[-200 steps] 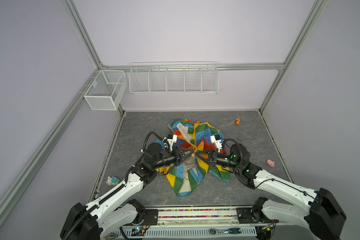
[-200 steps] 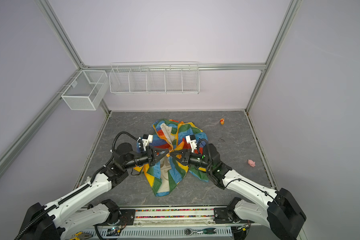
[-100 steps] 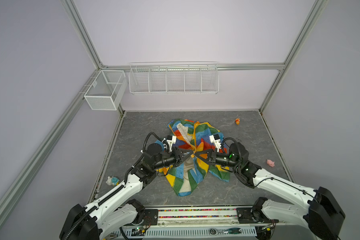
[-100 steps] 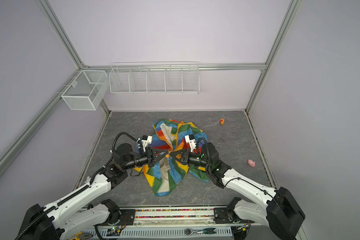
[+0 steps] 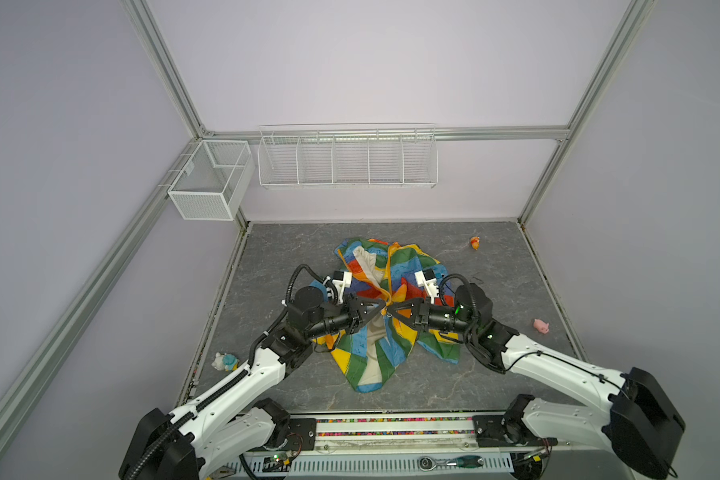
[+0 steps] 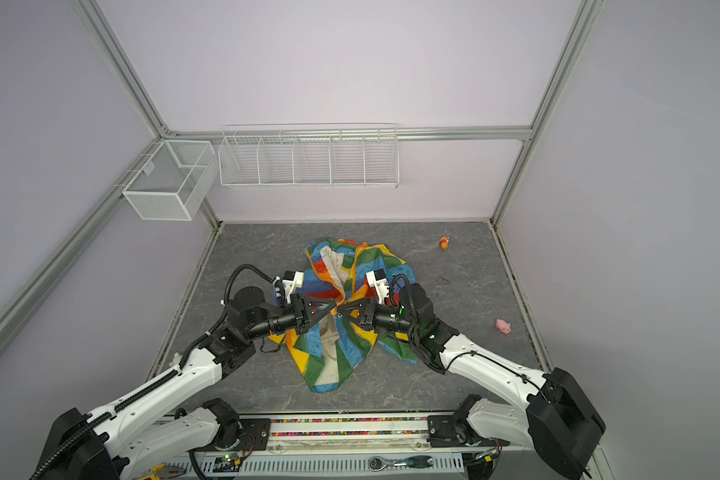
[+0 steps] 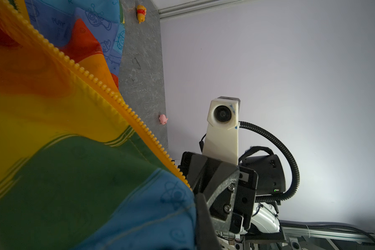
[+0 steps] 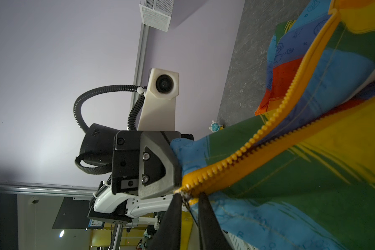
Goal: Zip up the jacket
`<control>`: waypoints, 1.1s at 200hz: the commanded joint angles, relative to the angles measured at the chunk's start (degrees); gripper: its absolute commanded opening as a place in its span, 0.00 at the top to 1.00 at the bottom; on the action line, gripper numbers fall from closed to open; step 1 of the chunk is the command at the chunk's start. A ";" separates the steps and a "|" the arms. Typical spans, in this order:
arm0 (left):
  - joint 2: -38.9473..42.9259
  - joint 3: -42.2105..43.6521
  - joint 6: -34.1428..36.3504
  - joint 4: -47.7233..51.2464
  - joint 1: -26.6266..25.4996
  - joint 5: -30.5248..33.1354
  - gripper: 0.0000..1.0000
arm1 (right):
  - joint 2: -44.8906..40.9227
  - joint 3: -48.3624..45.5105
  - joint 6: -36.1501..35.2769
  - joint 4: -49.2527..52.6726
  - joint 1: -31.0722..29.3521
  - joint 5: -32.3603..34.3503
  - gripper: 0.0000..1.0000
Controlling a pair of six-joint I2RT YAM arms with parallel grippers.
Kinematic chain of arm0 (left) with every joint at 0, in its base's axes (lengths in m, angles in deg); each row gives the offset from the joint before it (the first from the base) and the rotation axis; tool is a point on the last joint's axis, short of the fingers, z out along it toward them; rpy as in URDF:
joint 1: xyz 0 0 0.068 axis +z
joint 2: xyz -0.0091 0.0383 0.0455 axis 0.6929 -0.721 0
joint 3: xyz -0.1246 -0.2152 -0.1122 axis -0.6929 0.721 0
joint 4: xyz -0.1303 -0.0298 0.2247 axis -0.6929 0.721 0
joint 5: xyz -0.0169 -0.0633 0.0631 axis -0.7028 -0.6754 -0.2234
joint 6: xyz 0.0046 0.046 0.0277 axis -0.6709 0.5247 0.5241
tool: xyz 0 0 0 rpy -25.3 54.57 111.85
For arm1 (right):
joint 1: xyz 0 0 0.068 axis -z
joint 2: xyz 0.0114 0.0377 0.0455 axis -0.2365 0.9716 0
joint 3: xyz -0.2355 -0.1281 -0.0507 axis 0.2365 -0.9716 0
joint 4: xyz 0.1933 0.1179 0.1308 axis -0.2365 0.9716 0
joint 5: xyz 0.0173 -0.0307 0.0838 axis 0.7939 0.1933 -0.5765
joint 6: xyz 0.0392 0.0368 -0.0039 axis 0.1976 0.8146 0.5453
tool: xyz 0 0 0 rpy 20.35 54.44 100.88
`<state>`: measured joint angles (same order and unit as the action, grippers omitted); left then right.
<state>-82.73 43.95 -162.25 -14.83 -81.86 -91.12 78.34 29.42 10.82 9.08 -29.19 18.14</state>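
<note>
The rainbow-striped jacket [image 5: 371, 357] [image 6: 333, 353] lies crumpled on the grey floor, its middle lifted where both grippers meet tip to tip. My left gripper [image 5: 381, 309] [image 6: 333, 308] is shut on the blue hem fabric beside the orange-yellow zipper [image 7: 126, 108]. One black finger [image 7: 204, 220] shows; cloth hides the other. My right gripper [image 5: 391, 311] [image 8: 189, 198] faces it, its two thin fingers closed around the zipper's [image 8: 236, 160] lower end, where a small metal slider sits at the tips. The zipper's two toothed rows part above that point.
A small orange toy [image 5: 475, 242] lies at the back right, a pink pig [image 5: 541, 326] at the right and a blue-white toy [image 5: 224, 361] by the left floor edge. Two white wire baskets [image 5: 211, 187] [image 5: 346, 158] hang on the walls.
Both grippers have stayed together over the middle of the jacket, shifting only slightly. The jacket's folds look the same.
</note>
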 commanded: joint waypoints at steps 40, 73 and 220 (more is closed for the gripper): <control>1.50 -0.05 -0.58 -2.75 -0.54 -2.21 1.00 | 1.11 1.10 0.39 -0.31 -0.91 -0.35 0.90; 1.69 -0.04 -0.50 -2.41 -0.50 -2.12 1.00 | 0.44 1.36 -1.02 2.05 -0.90 0.82 0.94; 3.27 -0.12 -0.15 -0.29 -0.50 -3.59 1.00 | 0.53 8.11 -18.96 24.94 1.31 11.98 0.94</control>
<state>-81.88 43.98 -162.23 -11.81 -81.71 -90.47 77.31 36.70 -3.78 26.43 -29.85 23.87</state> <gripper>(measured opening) 0.047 0.063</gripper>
